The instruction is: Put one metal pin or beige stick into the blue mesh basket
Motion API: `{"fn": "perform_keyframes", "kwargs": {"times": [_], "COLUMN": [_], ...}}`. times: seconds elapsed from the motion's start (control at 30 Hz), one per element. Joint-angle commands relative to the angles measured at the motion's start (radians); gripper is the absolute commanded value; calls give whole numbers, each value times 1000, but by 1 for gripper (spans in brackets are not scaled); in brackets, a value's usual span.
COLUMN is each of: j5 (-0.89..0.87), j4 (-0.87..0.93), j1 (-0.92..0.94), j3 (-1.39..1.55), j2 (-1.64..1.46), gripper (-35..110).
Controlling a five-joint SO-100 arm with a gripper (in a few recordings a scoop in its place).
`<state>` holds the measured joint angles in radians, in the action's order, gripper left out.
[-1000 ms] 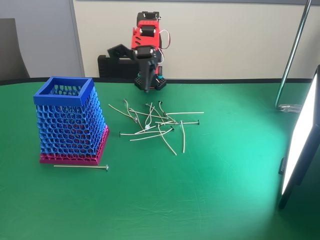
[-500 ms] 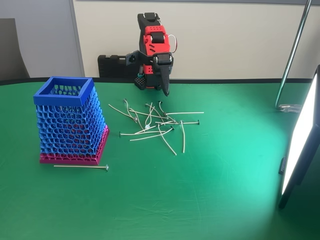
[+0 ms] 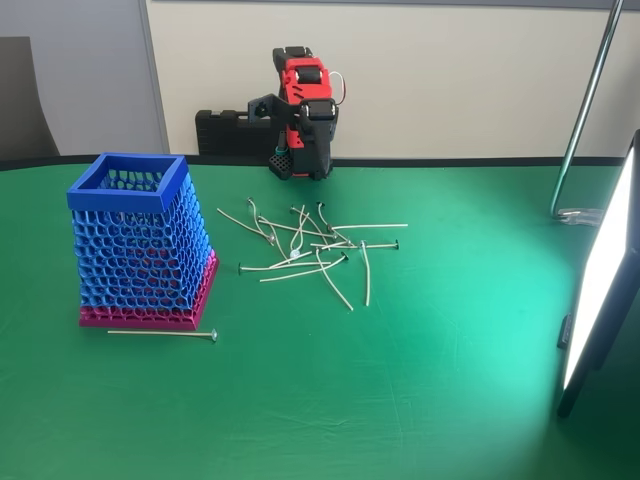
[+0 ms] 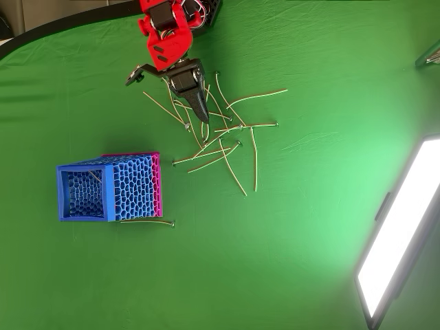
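Note:
The blue mesh basket (image 3: 140, 240) (image 4: 106, 185) stands upright at the left on its magenta base band. One straight pin with a round head (image 3: 160, 334) (image 4: 146, 221) lies on the cloth close in front of it. A loose pile of several pins and bent sticks (image 3: 315, 250) (image 4: 220, 141) lies mid-table. My red and black gripper (image 3: 288, 140) (image 4: 167, 100) hangs at the back over the pile's far edge. Its long finger (image 4: 196, 100) points down toward the pile, the other jaw sits against it, so the gripper is closed and holds nothing.
A bright light panel (image 3: 600, 280) (image 4: 399, 234) stands along the right edge of the green cloth. A metal pole (image 3: 585, 110) rises at the back right. A black box (image 3: 225, 132) sits against the wall behind the arm.
The arm has swung a little to the right and drawn back toward its base, and the gripper has turned at the wrist. Pins and basket have not moved.

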<state>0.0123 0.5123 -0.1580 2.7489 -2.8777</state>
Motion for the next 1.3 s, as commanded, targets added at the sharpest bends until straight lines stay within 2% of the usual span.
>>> {"fn": "perform_keyframes", "kwargs": {"times": [0.0, 0.4, 0.5, 0.77, 1.1, 1.27], "j5": [2, 21, 6, 72, 20, 6], "j4": [44, 224, 242, 146, 330, 341], "j1": [14, -35, -11, 20, 29, 32], "j3": [-3, 160, 173, 333, 334, 334], "j2": [-57, -448, -448, -446, -446, -446], "gripper": [1, 1, 1, 1, 1, 1]}}
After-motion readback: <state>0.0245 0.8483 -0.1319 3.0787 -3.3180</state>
